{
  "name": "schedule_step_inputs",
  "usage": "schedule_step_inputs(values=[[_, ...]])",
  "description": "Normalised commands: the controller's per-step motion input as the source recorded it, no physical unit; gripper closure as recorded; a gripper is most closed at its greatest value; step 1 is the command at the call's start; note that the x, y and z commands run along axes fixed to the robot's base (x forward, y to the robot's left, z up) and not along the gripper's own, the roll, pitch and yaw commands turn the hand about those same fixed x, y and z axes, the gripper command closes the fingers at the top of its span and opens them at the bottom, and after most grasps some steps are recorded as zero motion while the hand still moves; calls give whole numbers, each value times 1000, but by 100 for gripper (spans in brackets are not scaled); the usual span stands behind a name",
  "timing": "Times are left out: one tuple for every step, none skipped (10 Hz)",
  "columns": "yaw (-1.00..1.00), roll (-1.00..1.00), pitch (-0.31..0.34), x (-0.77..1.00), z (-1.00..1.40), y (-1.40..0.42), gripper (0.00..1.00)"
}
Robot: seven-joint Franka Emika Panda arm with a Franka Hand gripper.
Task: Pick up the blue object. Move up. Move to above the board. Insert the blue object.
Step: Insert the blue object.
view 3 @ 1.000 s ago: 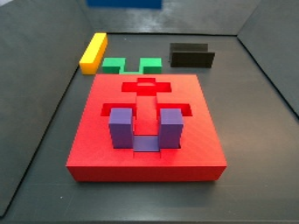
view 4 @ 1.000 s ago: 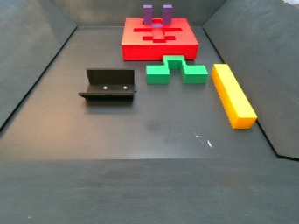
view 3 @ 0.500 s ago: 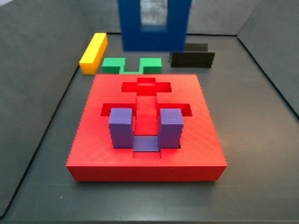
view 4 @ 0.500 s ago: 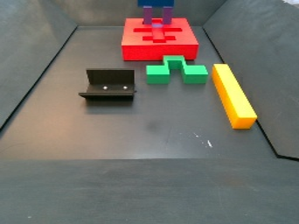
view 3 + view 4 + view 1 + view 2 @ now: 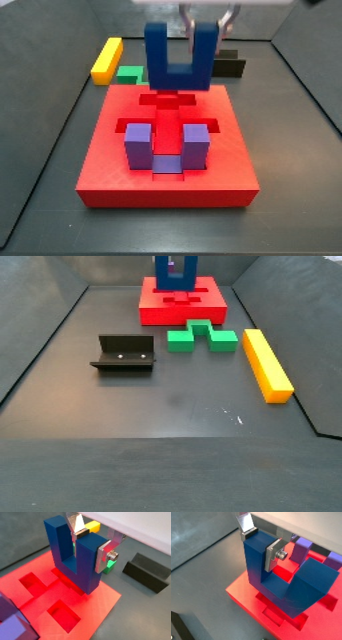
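Note:
My gripper [image 5: 90, 543] is shut on one upright prong of the dark blue U-shaped object [image 5: 77, 557], prongs up; both wrist views show this, the gripper [image 5: 260, 542] holding the same blue object [image 5: 288, 582]. In both side views the blue object [image 5: 181, 58] [image 5: 175, 271] hangs low over the far end of the red board [image 5: 107, 165] [image 5: 207, 301], above a cross-shaped recess. I cannot tell whether its base touches the board [image 5: 100, 607]. The silver fingers [image 5: 105, 554] press flat on the prong's sides.
A purple U-shaped block [image 5: 167, 148] sits in a recess at the board's near end. A yellow bar [image 5: 266, 364], a green piece [image 5: 202, 335] and the dark fixture [image 5: 124, 353] stand on the grey floor beside the board. Dark walls ring the floor.
The gripper with the blue object has come down from above the frame to just over the board's far end.

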Motion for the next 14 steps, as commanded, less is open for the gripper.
schedule_step_inputs(values=[[0,0,0,49,-3,-23,100],[0,0,-33,0,-240,0,100],[23,0,-66,0,-289,0,100],[51,-3,-89,-17,-311,20,100],[83,-24,-67,-51,-214,11,100],[120,-51,-97,-249,0,23,100],[137,-103,-137,-260,0,91,100],[166,-123,-191,-346,0,83,100],[206,-117,-199,-206,3,23,100],[123,-51,-149,0,-9,0,100],[83,0,-124,46,-171,0,100],[97,0,-119,54,-269,0,100],[34,30,-50,146,-246,0,100],[0,76,-7,140,-214,26,100]])
